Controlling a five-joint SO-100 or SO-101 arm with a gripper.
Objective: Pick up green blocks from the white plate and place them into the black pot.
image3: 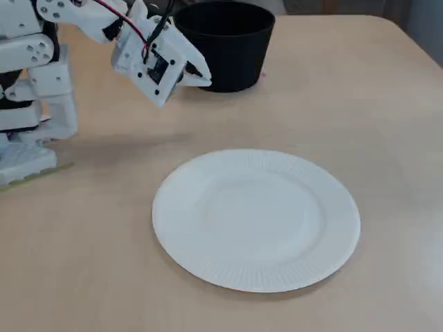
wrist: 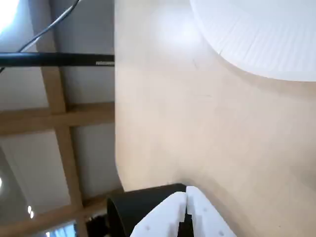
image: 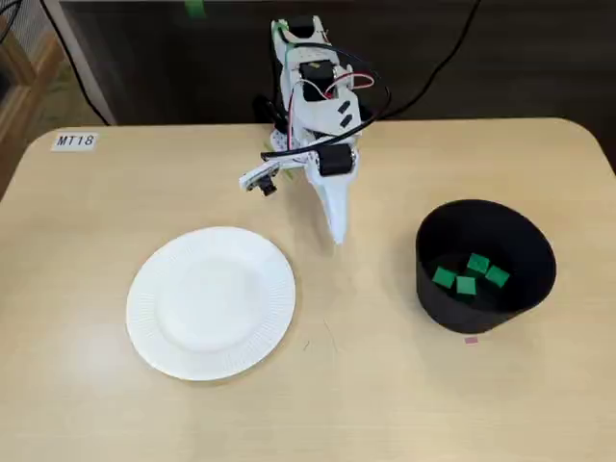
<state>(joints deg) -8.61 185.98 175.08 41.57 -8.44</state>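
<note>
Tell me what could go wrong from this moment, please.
1. The round white paper plate looks empty, so another pick attempt would probably close on nothing and might push the light plate.
2. The white gripper, which looks shut, hangs between the plate and the round black pot. A careless swing toward the pot could bump it and shake the four green blocks inside.

One fixed view looks steeply down on the whole worktop (image: pixel 385 414), facing the arm (image: pixel 318 115). The other sits low and close beside the white plate (image3: pixel 256 221), facing the black pot (image3: pixel 228 55). The wrist view skims the worktop. All three views share the plate and the pot.
</note>
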